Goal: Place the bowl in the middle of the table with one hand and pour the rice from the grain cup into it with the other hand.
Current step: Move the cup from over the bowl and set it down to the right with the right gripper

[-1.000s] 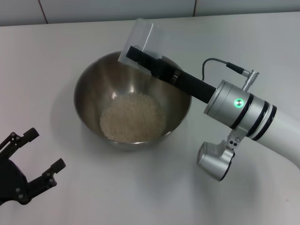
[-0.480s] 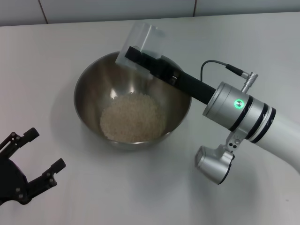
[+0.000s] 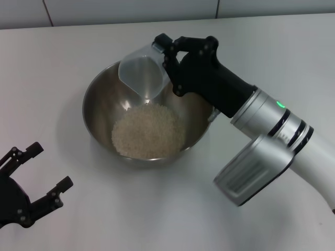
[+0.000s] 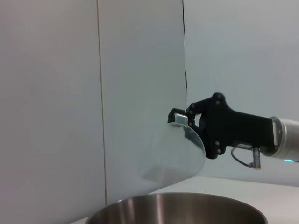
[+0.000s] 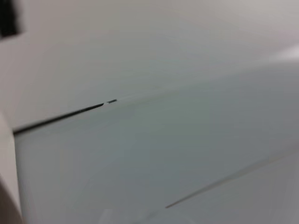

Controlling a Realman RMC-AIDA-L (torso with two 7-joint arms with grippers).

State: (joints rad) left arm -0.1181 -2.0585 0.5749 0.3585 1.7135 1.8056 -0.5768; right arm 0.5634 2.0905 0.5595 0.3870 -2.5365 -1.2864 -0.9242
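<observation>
The steel bowl (image 3: 98, 107) stands in the middle of the white table (image 3: 52, 57) and holds a pale heap of rice (image 3: 148, 130). My right gripper (image 3: 165, 56) is shut on the clear grain cup (image 3: 141, 73), held tilted above the bowl's far rim; I see no rice in the cup. The left wrist view shows the cup (image 4: 180, 154), the right gripper (image 4: 187, 122) and the bowl's rim (image 4: 177, 203) below them. My left gripper (image 3: 51, 166) is open and empty near the table's front left corner, apart from the bowl.
A tiled wall (image 3: 131, 10) runs behind the table. The right forearm (image 3: 272, 141) stretches across the table's right side, over the space beside the bowl. The right wrist view shows only wall and seams.
My right wrist has rolled, turning the cup round above the bowl's far rim; its open mouth now shows. The rice heap, the bowl and the left arm have not moved.
</observation>
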